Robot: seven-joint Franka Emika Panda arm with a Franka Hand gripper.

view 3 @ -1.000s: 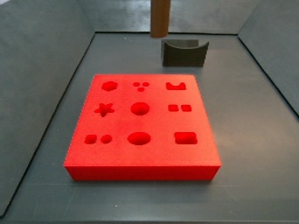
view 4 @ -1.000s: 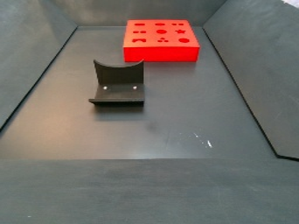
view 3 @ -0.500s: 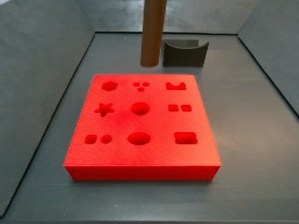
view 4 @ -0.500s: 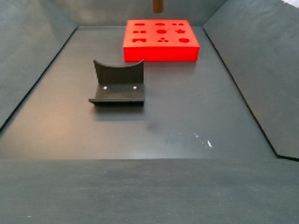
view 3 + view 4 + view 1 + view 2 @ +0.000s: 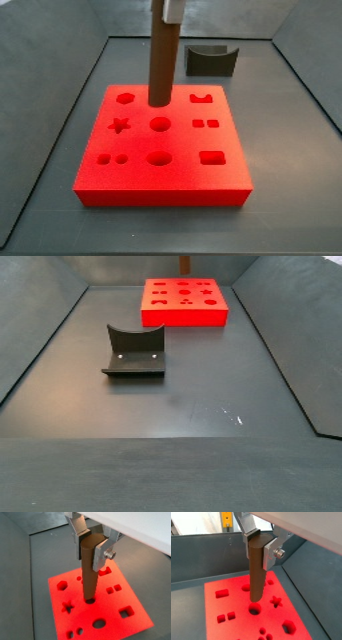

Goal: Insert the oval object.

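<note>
The gripper [image 5: 92, 552] is shut on the top of the oval object [image 5: 89, 577], a long dark brown peg that hangs upright between the silver fingers [image 5: 100, 554]. It shows the same way in the other wrist view, gripper [image 5: 258, 549] and peg [image 5: 254, 572]. The peg's lower end is over the middle of the red block [image 5: 231, 604], close to a round hole [image 5: 254, 610]. In a side view the peg [image 5: 160, 65] stands over the block's [image 5: 221, 180] back half, the gripper [image 5: 170, 8] at the frame's edge. I cannot tell whether the tip touches the block.
The red block has several shaped holes: star [image 5: 118, 126], round [image 5: 159, 158], rectangle [image 5: 211, 157]. The dark fixture [image 5: 210, 60] stands behind the block; it also shows in a side view [image 5: 134, 351], well apart from the block [image 5: 185, 304]. Dark walls ring the floor.
The gripper with the peg has come down and forward, from up near the fixture to over the red block's middle holes. Block and fixture have not moved.
</note>
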